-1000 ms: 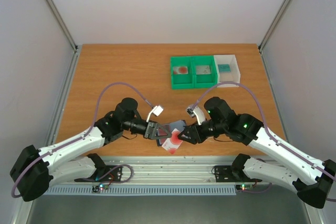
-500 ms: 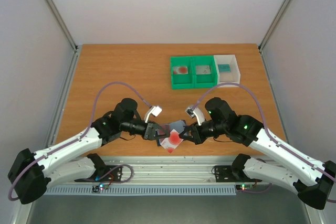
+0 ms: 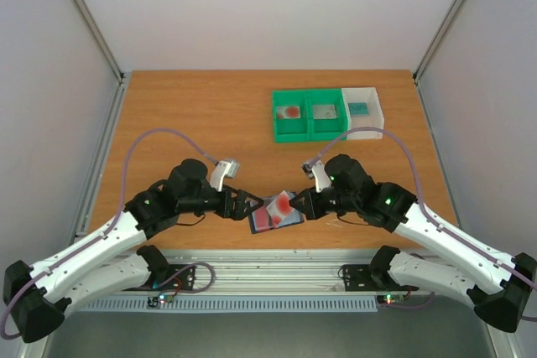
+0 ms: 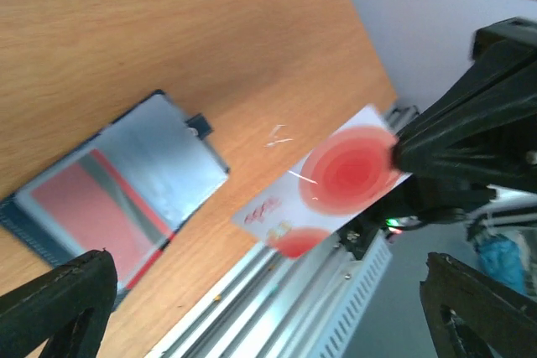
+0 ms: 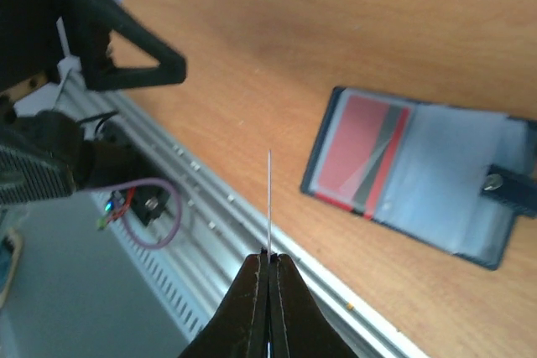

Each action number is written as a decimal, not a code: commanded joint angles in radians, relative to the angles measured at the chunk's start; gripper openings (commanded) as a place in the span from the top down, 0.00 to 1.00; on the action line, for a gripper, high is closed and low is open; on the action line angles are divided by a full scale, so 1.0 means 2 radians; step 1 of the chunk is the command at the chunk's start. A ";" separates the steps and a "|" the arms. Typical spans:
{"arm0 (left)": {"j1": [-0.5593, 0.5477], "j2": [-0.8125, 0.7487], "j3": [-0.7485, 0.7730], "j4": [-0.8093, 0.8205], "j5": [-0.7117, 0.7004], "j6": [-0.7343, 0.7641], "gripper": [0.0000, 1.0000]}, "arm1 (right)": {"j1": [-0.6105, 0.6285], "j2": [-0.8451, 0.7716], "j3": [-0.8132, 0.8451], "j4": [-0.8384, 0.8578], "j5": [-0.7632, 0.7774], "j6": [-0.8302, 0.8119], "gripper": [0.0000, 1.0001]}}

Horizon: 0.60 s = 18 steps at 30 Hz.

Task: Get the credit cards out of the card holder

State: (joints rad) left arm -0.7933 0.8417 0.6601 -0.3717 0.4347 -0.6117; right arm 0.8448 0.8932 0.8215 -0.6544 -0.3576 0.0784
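Open counter [image 3: 193,115] lies left and centre, free for passage. A row of bins [image 3: 308,115] closes the far right. The left gripper [image 3: 243,204], the right gripper [image 3: 295,203] with its card [image 4: 344,173], and the wallet [image 3: 273,218] crowd the near edge.

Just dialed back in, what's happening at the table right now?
The right hand is shut on a red and white credit card, holding it clear of the card holder. The holder lies open on the table with another red card in its pocket. The left hand is open beside it, gripping nothing.
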 commanded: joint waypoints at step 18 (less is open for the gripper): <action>-0.001 0.017 -0.044 -0.031 -0.163 0.004 0.01 | -0.156 0.227 0.124 0.118 0.137 -0.018 0.99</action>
State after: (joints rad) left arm -0.7933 0.8543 0.6090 -0.4694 0.1802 -0.5938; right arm 0.5892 1.2797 0.9878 -0.4973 -0.1226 0.0738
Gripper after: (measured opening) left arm 0.994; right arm 0.011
